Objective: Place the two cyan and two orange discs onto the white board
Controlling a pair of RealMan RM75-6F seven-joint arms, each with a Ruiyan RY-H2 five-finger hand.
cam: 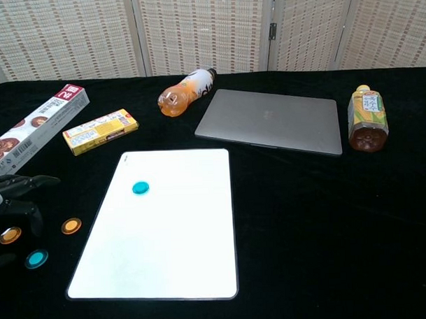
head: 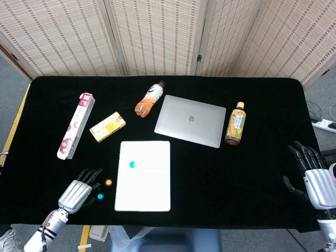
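Left hand [head: 79, 193] hovers empty, fingers spread, over the near-left table edge, just beside the loose discs. Right hand [head: 315, 178] is likewise empty with fingers apart, idle at the far right.

1 cyan disc [cam: 140, 187] already lies on the white board [cam: 174, 252]. Off the board to its left lie 3 discs: 1 orange disc [cam: 71, 225] nearest the board edge, the second cyan disc [cam: 36, 259] in front of it, and another orange disc [cam: 10, 235] furthest left, by the fingers.

Recommendation: descend vertically on 1 disc only, pinch its rim, and lift clear before crossing the board edge; dragging risks disturbing the neighbouring discs.

Yellow box [cam: 100, 131] and laptop [cam: 271, 121] lie well apart from the work.
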